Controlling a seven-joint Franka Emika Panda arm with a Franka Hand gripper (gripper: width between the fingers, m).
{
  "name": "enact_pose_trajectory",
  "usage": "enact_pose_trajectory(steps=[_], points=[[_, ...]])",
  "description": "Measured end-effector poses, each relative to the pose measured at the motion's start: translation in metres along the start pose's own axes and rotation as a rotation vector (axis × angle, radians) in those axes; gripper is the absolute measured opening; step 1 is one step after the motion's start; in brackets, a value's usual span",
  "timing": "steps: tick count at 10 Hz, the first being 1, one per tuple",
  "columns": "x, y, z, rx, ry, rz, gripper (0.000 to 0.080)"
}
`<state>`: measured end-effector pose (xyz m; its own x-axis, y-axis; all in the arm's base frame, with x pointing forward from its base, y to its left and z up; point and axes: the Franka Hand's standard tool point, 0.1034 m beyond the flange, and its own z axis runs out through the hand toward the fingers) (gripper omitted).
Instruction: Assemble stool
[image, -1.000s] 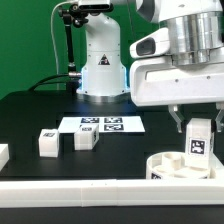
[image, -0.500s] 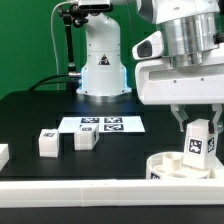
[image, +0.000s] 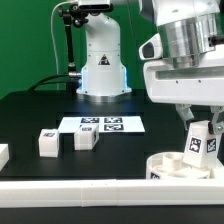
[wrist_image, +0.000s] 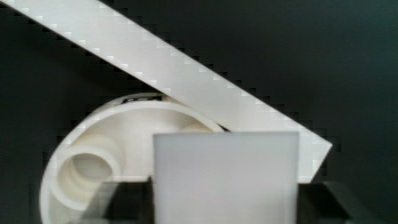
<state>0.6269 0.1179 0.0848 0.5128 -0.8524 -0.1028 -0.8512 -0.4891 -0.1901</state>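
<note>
The round rimmed seat disc (image: 163, 166) of the stool lies at the exterior view's lower right, against the front rail. A white tagged leg (image: 201, 143) stands in it, leaning a little. My gripper (image: 200, 126) hangs over the leg's top with one finger on each side. In the wrist view the leg (wrist_image: 228, 170) fills the space between the dark fingers (wrist_image: 128, 203), with a thin gap showing at each side, so my gripper (wrist_image: 228, 206) is open around it. Behind the leg lies the seat (wrist_image: 98, 150).
Two loose legs (image: 48, 142) (image: 86, 138) lie at the exterior view's left, with another white piece (image: 2, 153) at the edge. The marker board (image: 103, 124) lies behind them, before the arm's base (image: 103, 65). A long white rail (image: 80, 190) (wrist_image: 178, 65) runs along the front.
The gripper has shifted slightly toward the exterior view's right. The leg now leans that way. The jaws have widened off the leg's sides.
</note>
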Motion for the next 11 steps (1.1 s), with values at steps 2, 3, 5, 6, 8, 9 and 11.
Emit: enact_pose_trajectory(steps=[2,3,5,6,8,9,11], points=[[0.000,-0.002,-0.005,0.002,0.000,-0.064,0.0633],[-0.001,-0.004,-0.008,0.001,0.000,-0.116,0.0633],[0.000,-0.008,-0.018,0.016,0.008,-0.207,0.0648],[0.000,-0.007,-0.016,0.012,0.007,-0.289,0.0648],[0.000,-0.007,-0.016,0.011,0.008,-0.438,0.0649],[0.000,-0.007,-0.016,0.011,0.009,-0.491,0.0649],[-0.004,-0.008,-0.015,0.001,0.018,-0.718,0.0649]])
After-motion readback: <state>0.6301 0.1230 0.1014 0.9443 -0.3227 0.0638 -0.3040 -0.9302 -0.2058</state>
